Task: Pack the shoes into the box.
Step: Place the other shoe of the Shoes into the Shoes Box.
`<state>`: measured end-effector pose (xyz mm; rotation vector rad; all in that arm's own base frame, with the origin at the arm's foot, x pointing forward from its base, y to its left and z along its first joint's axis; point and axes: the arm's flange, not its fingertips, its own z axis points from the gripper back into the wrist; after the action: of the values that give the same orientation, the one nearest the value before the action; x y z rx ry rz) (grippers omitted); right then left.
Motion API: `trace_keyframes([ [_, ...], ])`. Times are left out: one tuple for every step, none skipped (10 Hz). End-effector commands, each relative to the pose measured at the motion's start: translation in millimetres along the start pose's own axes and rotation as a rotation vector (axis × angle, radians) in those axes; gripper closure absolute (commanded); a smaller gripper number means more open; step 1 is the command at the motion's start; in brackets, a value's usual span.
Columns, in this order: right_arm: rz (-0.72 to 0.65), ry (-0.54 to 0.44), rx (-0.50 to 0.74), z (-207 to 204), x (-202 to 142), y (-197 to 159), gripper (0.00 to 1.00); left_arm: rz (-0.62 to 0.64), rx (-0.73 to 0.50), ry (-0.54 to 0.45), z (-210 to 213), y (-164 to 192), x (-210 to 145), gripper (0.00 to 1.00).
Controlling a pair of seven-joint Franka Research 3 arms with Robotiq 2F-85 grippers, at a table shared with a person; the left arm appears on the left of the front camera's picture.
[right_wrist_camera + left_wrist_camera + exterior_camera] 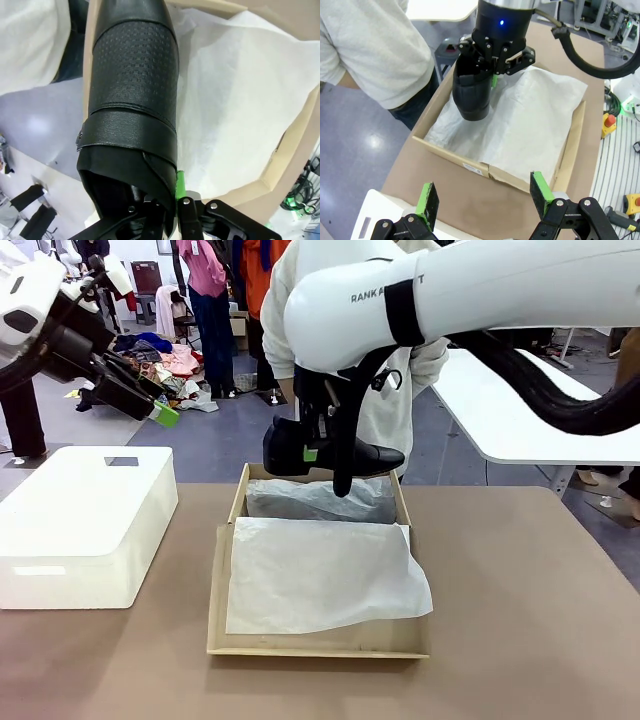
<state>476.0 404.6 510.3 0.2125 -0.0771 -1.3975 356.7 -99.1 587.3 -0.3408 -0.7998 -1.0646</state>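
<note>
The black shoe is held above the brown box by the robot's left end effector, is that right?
No, the right end effector holds the shoe above the box, as the front view shows; the left end effector is open and empty.

A large white rectangular box [85,510] sits on the left part of the brown table [530,620]. A person in a pale top [375,50] stands at the far side. Behind, to the right, is a white table [520,410]. A heap of coloured clothes [170,365] lies on the grey-blue floor [210,440] far left. A red button on a yellow housing [609,120] lies beyond the table's edge
</note>
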Motion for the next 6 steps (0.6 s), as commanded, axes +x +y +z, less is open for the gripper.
trace_keyframes([
  [-0.038, -0.011, 0.015, -3.4, -15.3, 2.7, 1.00, -0.011, -0.011, -0.014, 0.3, 2.3, -1.2, 0.04],
  [-0.034, -0.017, 0.000, -8.6, -18.1, -0.1, 1.00, -0.011, -0.011, -0.014, 0.3, 2.3, -1.2, 0.04],
  [-0.026, -0.013, -0.015, -10.9, -20.1, -2.1, 1.00, -0.011, -0.011, -0.014, 0.3, 2.3, -1.2, 0.04],
  [-0.017, -0.009, -0.026, -11.4, -22.1, -3.4, 1.00, -0.011, -0.011, -0.014, 0.3, 2.3, -1.2, 0.04],
  [-0.019, -0.028, -0.027, -12.4, -23.1, -5.1, 1.00, -0.011, -0.011, -0.014, 0.3, 2.3, -1.2, 0.04],
  [-0.012, -0.034, -0.040, -12.7, -20.8, -5.8, 1.00, -0.011, -0.011, -0.014, 0.3, 2.3, -1.2, 0.04],
])
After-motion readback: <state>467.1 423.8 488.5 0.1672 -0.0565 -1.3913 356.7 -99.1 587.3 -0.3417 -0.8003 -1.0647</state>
